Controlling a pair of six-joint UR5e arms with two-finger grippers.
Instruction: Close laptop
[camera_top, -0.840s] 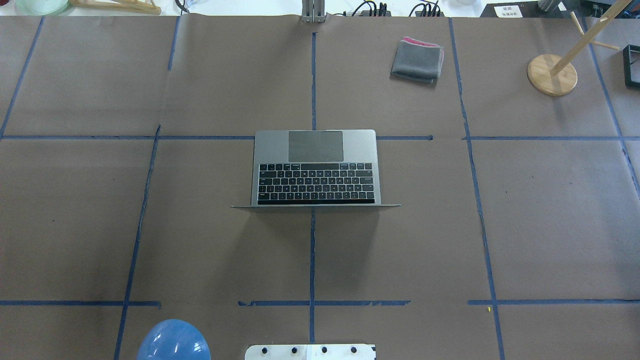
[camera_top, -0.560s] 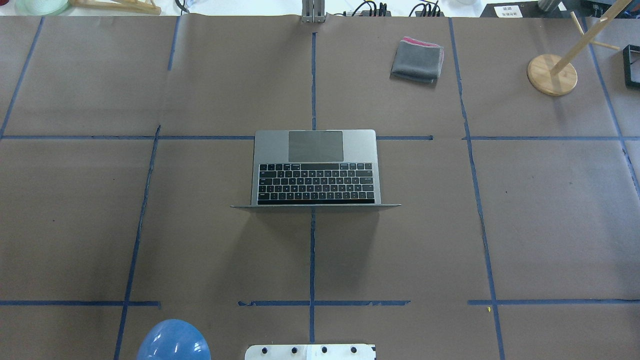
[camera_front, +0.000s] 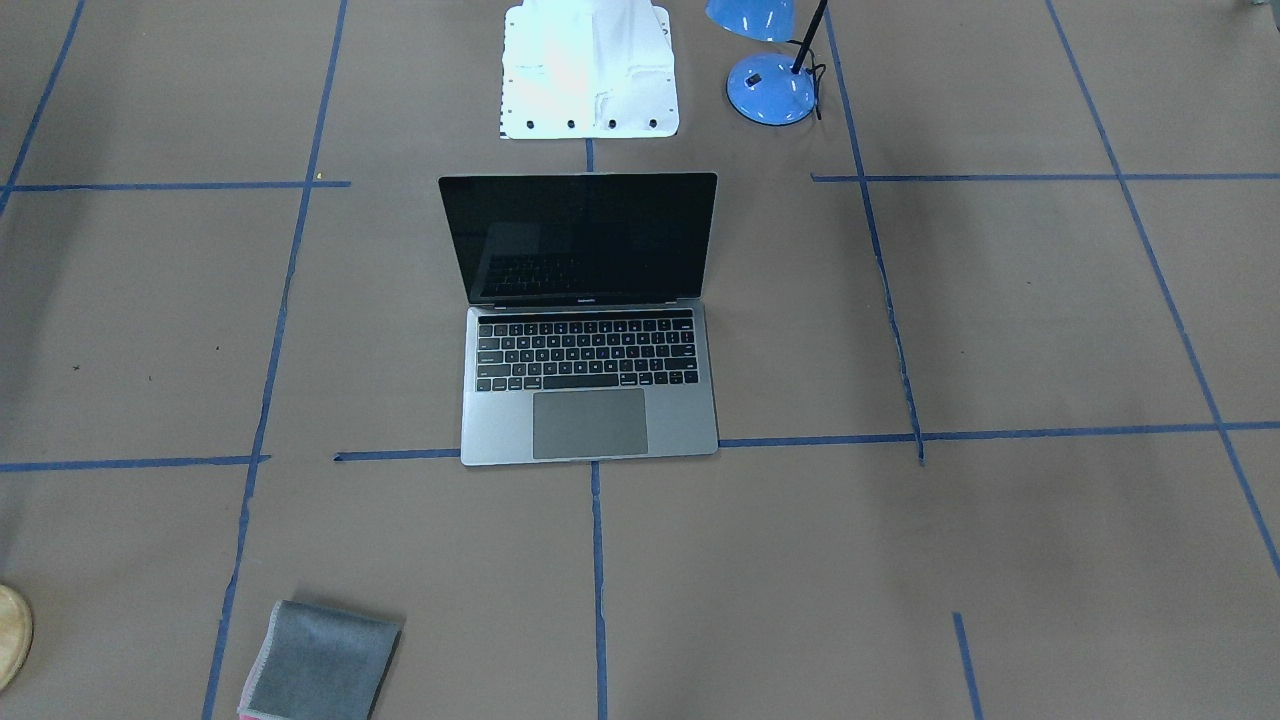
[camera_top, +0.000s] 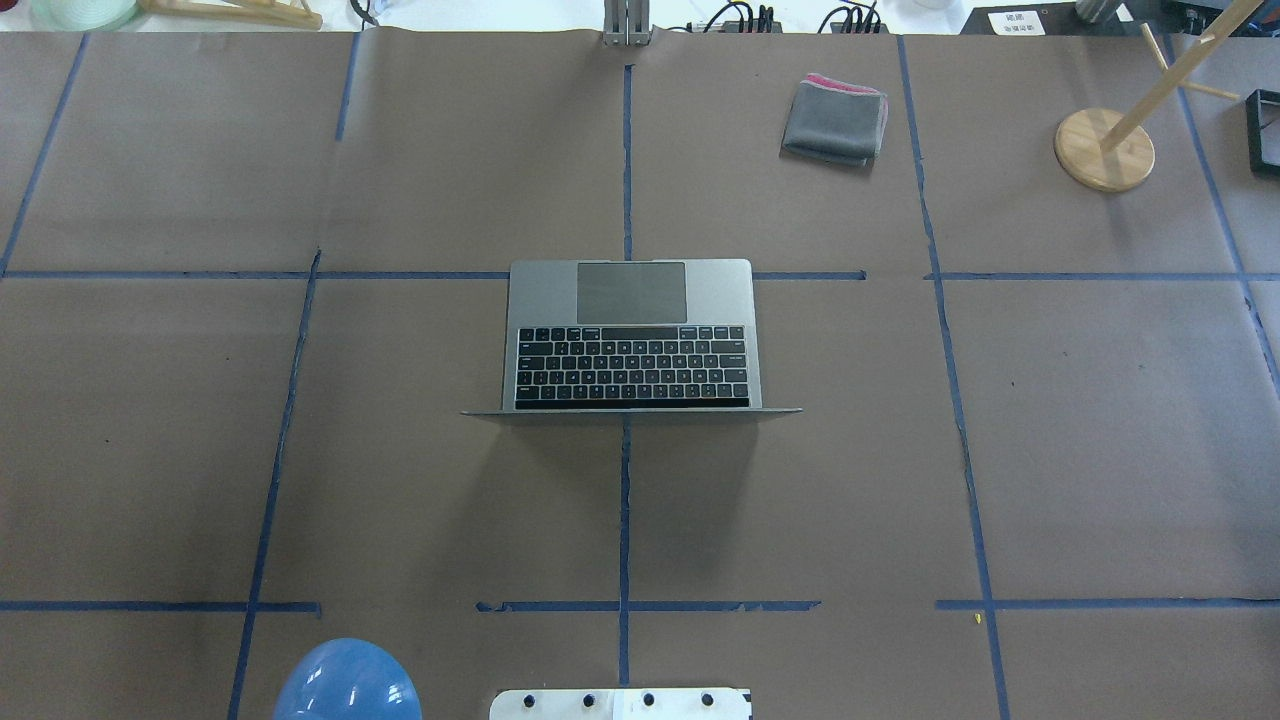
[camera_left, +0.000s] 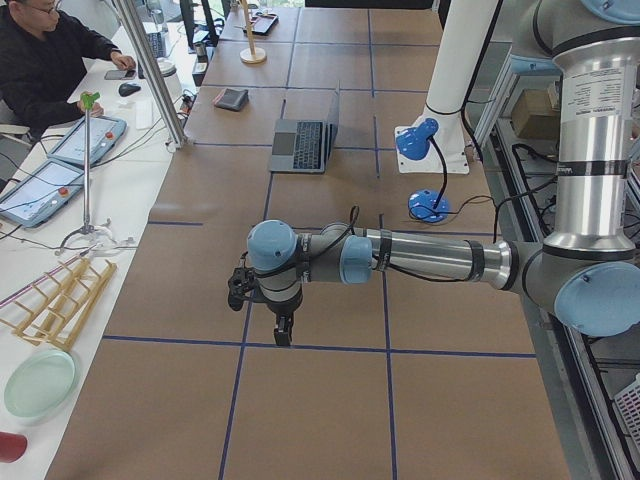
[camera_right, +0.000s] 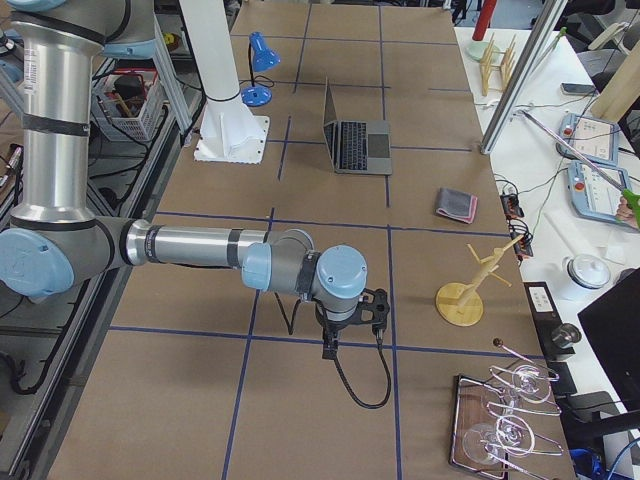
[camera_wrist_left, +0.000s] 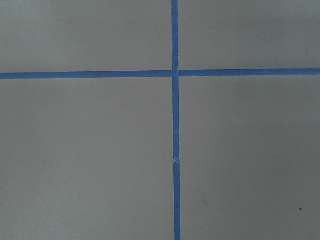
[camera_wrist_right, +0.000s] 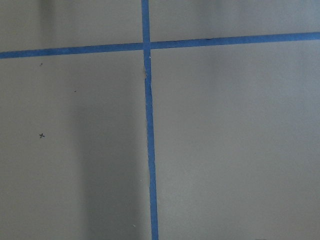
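Brown-papered table (camera_top: 300, 450) holds the open laptop (camera_top: 630, 340) centrally; left gripper (camera_left: 283, 331) and right gripper (camera_right: 329, 346) hover well away, grip state unreadable.

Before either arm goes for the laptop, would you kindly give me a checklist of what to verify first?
1. laptop open, lid standing up with the screen facing away from the robot: ok.
2. keyboard with nothing lying on it, so the lid can fold down: ok.
3. left end effector far from the laptop: ok; open or shut: cannot tell.
4. right end effector likewise far off: ok; open or shut: cannot tell.
5. grey cloth and blue lamp apart from the laptop: ok.
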